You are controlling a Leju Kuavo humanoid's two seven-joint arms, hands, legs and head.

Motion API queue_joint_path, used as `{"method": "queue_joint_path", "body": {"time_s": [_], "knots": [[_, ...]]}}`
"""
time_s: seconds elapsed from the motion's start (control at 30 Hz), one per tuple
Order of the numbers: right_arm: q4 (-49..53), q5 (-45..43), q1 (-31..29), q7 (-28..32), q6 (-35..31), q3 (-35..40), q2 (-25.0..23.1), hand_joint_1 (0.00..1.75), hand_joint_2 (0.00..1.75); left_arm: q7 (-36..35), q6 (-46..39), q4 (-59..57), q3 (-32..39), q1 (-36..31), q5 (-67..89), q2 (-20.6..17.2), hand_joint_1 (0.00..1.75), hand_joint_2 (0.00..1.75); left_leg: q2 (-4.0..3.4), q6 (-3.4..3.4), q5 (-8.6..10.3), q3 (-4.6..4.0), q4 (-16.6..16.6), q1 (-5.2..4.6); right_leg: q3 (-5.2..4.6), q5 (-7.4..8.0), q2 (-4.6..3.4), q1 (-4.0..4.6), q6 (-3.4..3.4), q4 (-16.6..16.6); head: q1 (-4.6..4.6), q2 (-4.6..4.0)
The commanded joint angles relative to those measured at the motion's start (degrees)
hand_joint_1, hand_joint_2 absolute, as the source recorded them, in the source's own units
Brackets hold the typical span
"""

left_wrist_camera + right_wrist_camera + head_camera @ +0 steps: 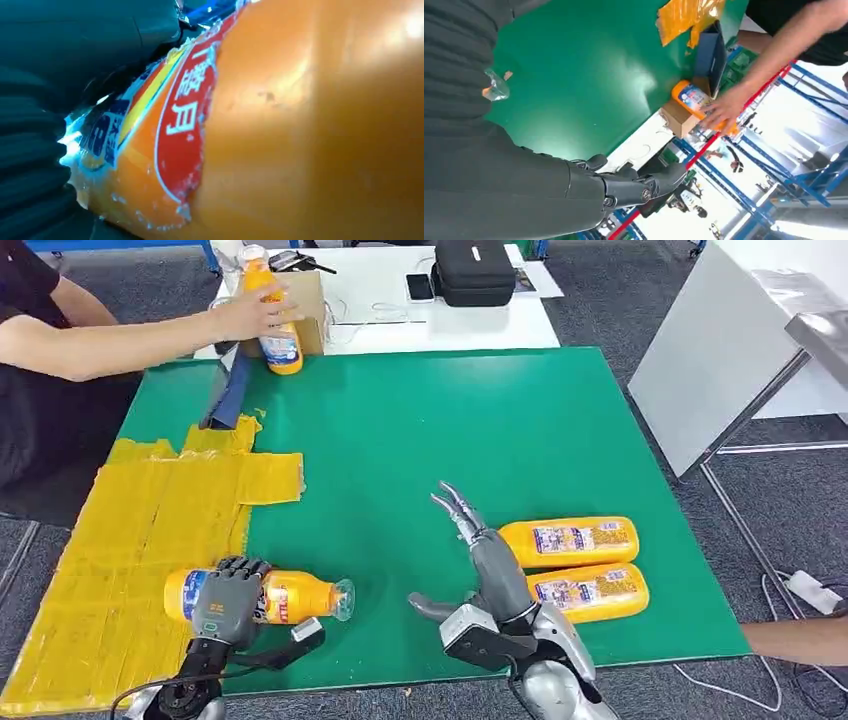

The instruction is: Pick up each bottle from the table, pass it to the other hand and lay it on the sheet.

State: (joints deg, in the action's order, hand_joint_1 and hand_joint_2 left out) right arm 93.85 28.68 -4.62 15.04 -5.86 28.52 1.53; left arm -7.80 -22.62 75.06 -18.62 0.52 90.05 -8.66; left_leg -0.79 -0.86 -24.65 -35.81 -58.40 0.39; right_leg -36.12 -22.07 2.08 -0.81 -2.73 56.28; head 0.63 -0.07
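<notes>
1. In the left wrist view we saw little beyond the orange body and torn red-and-blue label of the held bottle (280,130), pressed close against the lens; the left hand's fingers (60,60) were a dark blur beside it, and we could not read their shape there.
2. In the head view the left hand (228,598) covered the middle of that bottle, hiding part of its label, while the clear cap end stuck out past the fingers toward the right hand.
3. We counted four bottles: one in the left hand, two bottles (580,565) lying side by side on the green worktop (450,430) just beside the right hand (480,555), and one far bottle (272,315) held upright by a person's hand (250,315) at the far edge of the worktop, well apart from both robot hands.
4. There was one yellow sheet (130,540); the held bottle lay across its edge, base over the sheet and cap over the green.
5. The left fingers were curled around the bottle, gripping it.
6. The right fingers were stretched out and slightly apart, holding nothing; in the right wrist view they (644,182) reached out over the green surface, toward the far bottle.
</notes>
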Motion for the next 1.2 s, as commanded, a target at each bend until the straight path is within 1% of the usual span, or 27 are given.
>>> {"method": "queue_joint_path", "body": {"time_s": [0.03,0.07,0.17,0.2,0.23,0.3,0.33,0.37,0.4,0.43,0.53,0.57,0.6,0.63,0.67,0.7,0.83,0.9,0.93,1.0,1.1,1.17,1.2], "knots": [[-0.1,-0.4,1.0,-0.8,1.1,-2.7,4.0,0.00,1.75,-0.4,5.0,-13.6,-4.8,-4.2,-0.1,-3.3,1.75,1.75,0.13,0.02,0.00,0.33,0.1,-0.04,0.34,-0.04,-0.02,-0.05,0.07,-0.1,0.00,0.00],[0.4,-0.4,1.7,-0.6,1.3,-3.2,4.7,0.00,1.75,-0.4,5.4,-14.8,-4.2,-4.5,-0.1,-3.3,1.75,1.75,0.18,0.03,-0.02,0.49,0.2,-0.04,0.50,-0.07,-0.07,-0.07,0.12,-0.1,-0.02,0.00],[2.3,0.3,4.1,-0.3,1.9,-4.4,6.0,0.00,1.75,-2.9,6.9,-15.8,-4.3,-4.9,-0.1,-5.2,1.75,1.75,0.36,0.02,0.01,0.58,0.1,-0.04,0.60,-0.19,0.16,-0.06,0.21,-0.1,0.00,0.00],[2.8,0.8,4.9,-0.2,2.0,-4.7,6.3,0.00,1.75,-3.7,7.2,-15.8,-3.9,-4.9,-0.1,-5.6,1.75,1.75,0.34,0.04,0.02,0.73,0.2,-0.05,0.71,-0.18,0.09,-0.08,0.27,-0.2,0.00,0.00],[3.1,0.9,5.2,-0.2,1.9,-4.8,6.4,0.00,1.75,-3.4,7.2,-15.8,-3.6,-4.9,-0.1,-5.8,1.75,1.75,0.36,0.03,-0.02,0.74,0.1,-0.02,0.77,-0.20,0.20,-0.05,0.20,-0.1,-0.02,0.00],[3.9,1.8,6.2,-0.1,2.0,-5.0,6.6,0.00,1.75,-2.8,7.9,-15.7,-1.5,-4.6,-0.1,-6.0,1.75,1.75,0.21,0.17,-0.24,0.90,0.2,-0.01,0.90,-0.24,0.02,-0.03,0.14,-0.1,-0.02,0.00],[4.1,2.6,6.9,-0.3,2.0,-5.1,6.9,0.00,1.75,-2.0,8.2,-15.3,0.1,-4.3,-0.1,-5.9,1.75,1.75,0.15,0.10,-0.25,0.96,0.2,-0.03,0.95,-0.20,-0.10,-0.05,0.17,-0.1,-0.02,0.00],[4.3,3.1,7.5,-0.4,2.0,-5.3,7.1,0.00,1.75,-2.5,8.7,-15.2,0.2,-4.3,-0.1,-6.5,1.75,1.75,0.09,0.06,-0.36,1.04,0.2,-0.01,1.07,-0.36,-0.11,0.00,0.22,-0.1,-0.02,0.00],[4.5,3.7,8.3,-0.5,2.1,-5.5,7.6,0.00,1.75,-2.1,9.0,-15.2,1.3,-4.2,-0.1,-6.4,1.75,1.75,-0.02,0.10,-0.34,1.02,0.2,-0.01,1.03,-0.51,-0.28,0.02,0.47,-0.1,0.02,0.00],[4.7,3.8,8.8,-0.5,2.0,-5.7,7.9,0.00,1.75,-1.6,9.0,-15.2,1.9,-4.1,-0.1,-6.5,1.75,1.75,0.05,0.06,-0.37,1.12,0.2,-0.03,1.12,-0.58,-0.08,0.00,0.40,-0.1,0.00,0.00],[5.5,4.6,10.6,-0.6,2.0,-6.8,9.1,0.00,1.75,-1.9,10.0,-15.6,2.4,-3.7,-0.1,-7.6,1.75,1.75,0.04,0.11,-0.34,1.28,0.2,0.02,1.22,-0.58,-0.11,0.04,0.44,-0.1,0.00,0.00],[5.7,4.7,11.0,-0.5,1.9,-7.3,9.5,0.00,1.75,-2.5,9.9,-15.6,2.0,-3.6,-0.1,-8.1,0.21,1.75,0.02,0.12,-0.34,1.35,0.2,0.01,1.27,-0.60,-0.11,0.03,0.42,-0.1,0.00,0.00],[6.3,4.7,11.6,-0.4,1.9,-7.9,9.6,0.00,1.75,-1.3,9.7,-15.4,4.1,-3.0,-0.6,-7.1,0.00,0.00,-0.02,0.14,-0.31,1.33,0.3,0.02,1.23,-0.57,-0.19,0.04,0.45,-0.1,0.00,0.00],[6.6,4.8,12.0,-0.3,1.9,-8.4,9.8,0.00,1.75,-1.4,10.5,-15.4,3.5,-3.0,-0.1,-7.8,0.00,0.00,0.04,0.13,-0.34,1.38,0.2,0.00,1.30,-0.64,-0.05,0.02,0.40,0.0,0.00,0.00],[6.6,4.7,12.1,-0.3,1.9,-8.7,10.0,0.00,1.75,-1.4,10.5,-15.4,3.6,-2.9,-0.1,-7.7,0.00,0.00,0.01,0.15,-0.33,1.38,0.3,0.00,1.27,-0.61,-0.14,0.01,0.43,0.0,0.00,0.00],[7.3,5.2,12.6,-0.2,1.5,-9.7,10.2,0.00,1.75,1.5,10.4,-14.2,5.3,-2.1,-1.7,-7.7,0.00,0.00,0.06,0.15,-0.34,1.39,0.2,0.01,1.31,-0.66,-0.04,0.02,0.42,0.1,0.00,0.00],[8.0,7.0,13.4,0.3,0.5,-12.2,10.6,0.00,1.75,6.8,11.6,-8.8,8.1,0.4,-4.5,-8.5,0.00,0.00,-0.15,0.17,-0.36,1.36,0.3,0.00,1.21,-0.60,-0.37,0.01,0.47,0.0,0.00,0.00],[8.1,6.8,13.6,0.5,0.7,-12.6,10.8,0.00,1.75,7.3,12.0,-7.7,8.4,0.9,-5.0,-8.9,0.00,0.00,-0.11,0.19,-0.37,1.37,0.2,0.02,1.26,-0.66,-0.23,0.03,0.42,0.1,0.00,0.00],[8.1,6.8,13.6,0.5,0.7,-12.6,10.8,0.00,1.75,7.3,12.0,-7.7,8.4,0.9,-5.0,-8.9,0.00,0.00,-0.20,0.26,-0.34,1.37,0.2,0.02,1.22,-0.65,-0.38,0.02,0.45,0.1,0.00,0.00],[8.1,7.0,13.8,0.5,0.9,-12.9,11.2,0.00,1.75,8.9,12.7,-5.8,8.9,1.7,-6.9,-9.2,0.00,0.00,-0.08,0.24,-0.26,1.38,0.2,0.05,1.26,-0.64,-0.20,0.02,0.49,0.1,0.00,0.00],[8.2,5.7,14.6,-0.3,2.9,-14.4,13.9,0.00,1.75,14.6,14.8,-1.0,9.9,4.2,-16.0,-11.1,0.00,0.00,-0.07,0.23,-0.28,1.42,0.2,0.06,1.25,-0.65,-0.28,0.02,0.48,0.1,0.00,0.00],[7.5,4.4,14.5,-0.2,4.7,-15.8,16.5,0.00,1.75,21.8,18.0,3.6,11.7,6.7,-28.5,-12.0,0.00,0.00,-0.04,0.22,-0.29,1.38,0.1,0.06,1.25,-0.63,-0.13,0.01,0.41,0.2,0.00,0.00],[6.8,4.1,14.0,-0.1,5.4,-16.6,17.7,0.00,1.75,24.5,18.9,5.7,12.9,8.1,-33.6,-12.4,0.00,0.00,-0.12,0.22,-0.34,1.39,0.1,0.07,1.24,-0.62,-0.27,0.01,0.43,0.1,0.00,0.00]]}}
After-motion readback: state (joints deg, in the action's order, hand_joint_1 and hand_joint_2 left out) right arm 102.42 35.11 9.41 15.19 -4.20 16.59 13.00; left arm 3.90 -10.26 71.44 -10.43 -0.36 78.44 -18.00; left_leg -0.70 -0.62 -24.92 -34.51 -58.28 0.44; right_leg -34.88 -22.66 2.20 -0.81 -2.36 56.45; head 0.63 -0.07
